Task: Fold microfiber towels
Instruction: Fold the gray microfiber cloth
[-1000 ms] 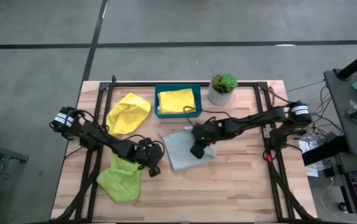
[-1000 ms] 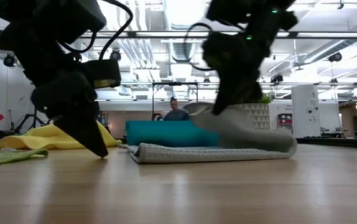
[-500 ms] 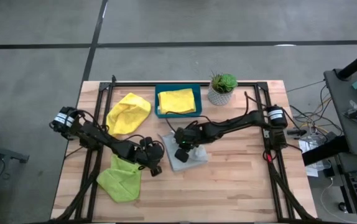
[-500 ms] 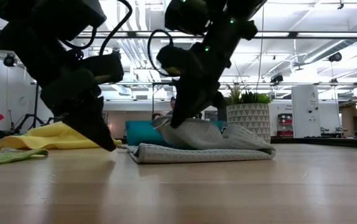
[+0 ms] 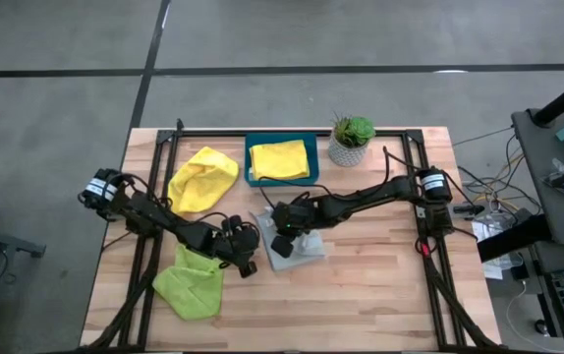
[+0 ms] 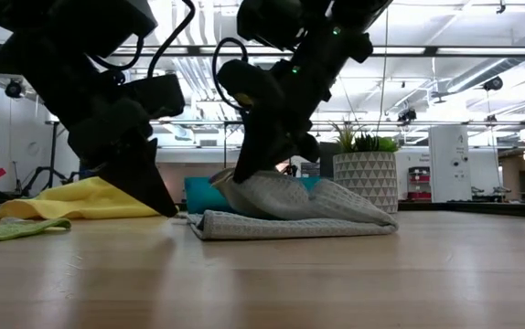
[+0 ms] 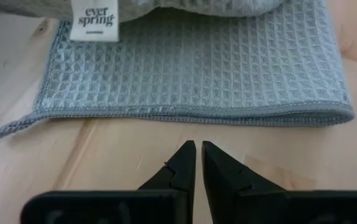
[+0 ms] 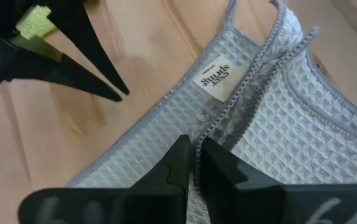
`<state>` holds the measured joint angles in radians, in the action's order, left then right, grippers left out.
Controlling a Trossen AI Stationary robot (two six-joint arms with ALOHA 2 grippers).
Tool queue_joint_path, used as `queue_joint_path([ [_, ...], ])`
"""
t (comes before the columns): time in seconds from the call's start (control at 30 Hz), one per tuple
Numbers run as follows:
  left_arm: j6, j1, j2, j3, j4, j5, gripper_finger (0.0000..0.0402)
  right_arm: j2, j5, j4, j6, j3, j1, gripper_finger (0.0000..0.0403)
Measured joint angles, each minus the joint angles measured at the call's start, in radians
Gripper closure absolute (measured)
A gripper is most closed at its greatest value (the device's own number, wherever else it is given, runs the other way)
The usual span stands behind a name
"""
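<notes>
The grey towel [image 5: 305, 247] lies folded over on itself at the table's middle; its label shows in the left wrist view [image 7: 94, 20]. My right gripper [image 5: 280, 243] is shut on its upper layer, low over the towel's left end [image 6: 244, 178]. My left gripper [image 5: 247, 263] is shut and stands just left of the towel, its tips short of the folded edge [image 7: 197, 115]. A lime green towel [image 5: 192, 281] lies at the near left, and one yellow towel [image 5: 203, 179] at the far left. The other yellow towel [image 5: 280, 159] lies in the teal tray [image 5: 250, 179]. No light blue towel shows. My right gripper pinches the hemmed edge of the towel's upper layer [image 8: 223, 127] between its two fingers, slanting down from the table's right. The held layer lies slack over the lower layer [image 6: 290, 225], which rests flat on the table.
A potted plant [image 5: 351, 140] stands at the far edge, right of the teal tray. The table's near right part is bare wood [image 5: 380, 295]. A black frame rail [image 5: 422, 206] runs along the right side.
My right gripper has gone toward the table's left edge and down, still shut on the grey towel's edge. The towel's right half has been folded over onto its left half. The lower layer has stayed on the table.
</notes>
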<state>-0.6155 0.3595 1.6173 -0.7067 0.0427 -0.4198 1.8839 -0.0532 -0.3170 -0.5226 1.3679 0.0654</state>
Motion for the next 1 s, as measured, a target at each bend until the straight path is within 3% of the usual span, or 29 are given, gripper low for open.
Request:
queue_joint_path([
  [0.77, 0.0, 0.0, 0.0, 0.0, -0.019, 0.002, 0.0389, 0.095, 0.007, 0.088, -0.016, 0.0, 0.0, 0.0382],
  [1.0, 0.001, 0.0, 0.0, 0.0, -0.02, 0.002, 0.0389, 0.085, 0.008, 0.092, -0.042, 0.001, 0.0, 0.0326],
])
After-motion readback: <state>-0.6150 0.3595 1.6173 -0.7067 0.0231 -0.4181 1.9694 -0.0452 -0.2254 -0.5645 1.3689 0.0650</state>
